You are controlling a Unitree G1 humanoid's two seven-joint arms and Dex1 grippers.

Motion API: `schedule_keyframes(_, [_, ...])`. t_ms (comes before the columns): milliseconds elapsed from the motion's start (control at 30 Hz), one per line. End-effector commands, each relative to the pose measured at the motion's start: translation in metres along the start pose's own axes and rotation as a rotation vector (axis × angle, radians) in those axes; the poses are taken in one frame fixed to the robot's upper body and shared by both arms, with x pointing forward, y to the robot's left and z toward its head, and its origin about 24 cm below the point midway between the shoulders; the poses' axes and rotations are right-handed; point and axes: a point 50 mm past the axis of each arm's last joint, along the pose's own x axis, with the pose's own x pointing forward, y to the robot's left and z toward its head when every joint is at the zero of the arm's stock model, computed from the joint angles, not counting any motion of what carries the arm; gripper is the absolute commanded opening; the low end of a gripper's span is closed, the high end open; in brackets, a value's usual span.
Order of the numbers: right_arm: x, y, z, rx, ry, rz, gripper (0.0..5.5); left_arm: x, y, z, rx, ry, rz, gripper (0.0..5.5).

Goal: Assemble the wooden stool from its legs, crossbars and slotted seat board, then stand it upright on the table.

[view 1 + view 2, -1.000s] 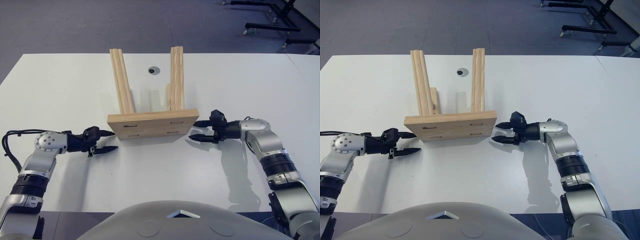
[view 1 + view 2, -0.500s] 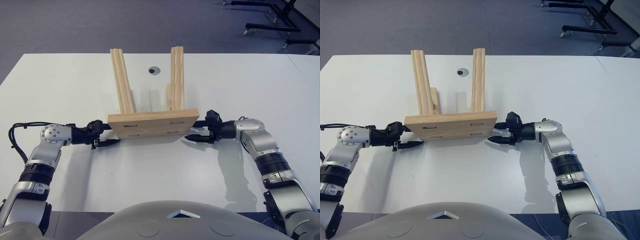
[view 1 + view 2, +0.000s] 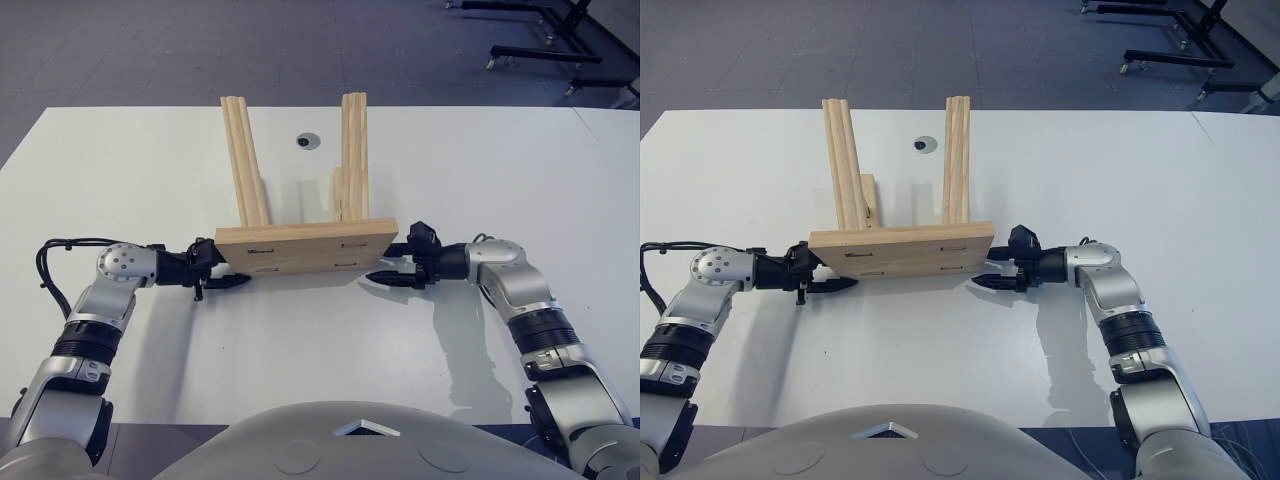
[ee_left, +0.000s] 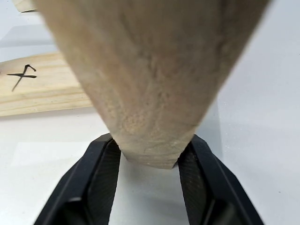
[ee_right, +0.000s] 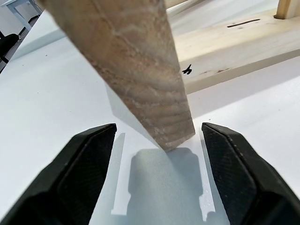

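Looked like the righting step, with left gripper (image 3: 226, 274) closing on the pale wooden slotted seat board (image 3: 300, 250) and right gripper (image 3: 385, 265) wide astride its other end; needed closing, then tipping upright.

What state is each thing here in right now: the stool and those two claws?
Stool: lying on its side on the table, legs pointing away from the robot, not yet upright.
Seat board: standing on edge.
Left gripper: closing on the seat board's left end.
Right gripper: open, fingers either side of the board's right end, not touching.
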Motion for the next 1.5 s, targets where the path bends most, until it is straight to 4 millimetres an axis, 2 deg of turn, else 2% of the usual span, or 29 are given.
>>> schedule_keyframes(33, [0.01, 0.002, 0.002, -0.001, -0.007, 0.024, 3.37, 0.003, -0.001, 0.0, -0.005, 0.015, -0.008, 1.8])
schedule_keyframes(100, [0.015, 0.002, 0.003, -0.003, -0.015, 0.029, 3.37, 0.003, 0.0, 0.0, -0.006, 0.014, -0.008, 1.6])
schedule_keyframes(433, [0.017, 0.004, 0.0, -0.002, -0.021, 0.053, 1.89, 0.002, 0.004, 0.009, -0.015, -0.042, -0.017, 1.46])
schedule_keyframes(700, [0.006, 0.006, -0.008, 0.014, 0.025, 0.058, 1.8, -0.002, 0.004, 0.012, -0.021, -0.083, 0.001, 1.46])
schedule_keyframes(867, [0.011, 0.01, -0.018, 0.021, 0.078, 0.086, 1.79, -0.001, 0.001, 0.012, -0.019, -0.087, -0.003, 1.45])
schedule_keyframes(1367, [0.01, 0.007, -0.02, -0.019, 0.126, 0.069, 1.79, -0.001, -0.008, 0.008, -0.018, -0.056, -0.029, 1.44])
schedule_keyframes(1500, [0.006, 0.009, -0.014, -0.015, 0.098, 0.095, 1.68, -0.002, -0.012, 0.01, -0.056, -0.088, -0.049, 1.43])
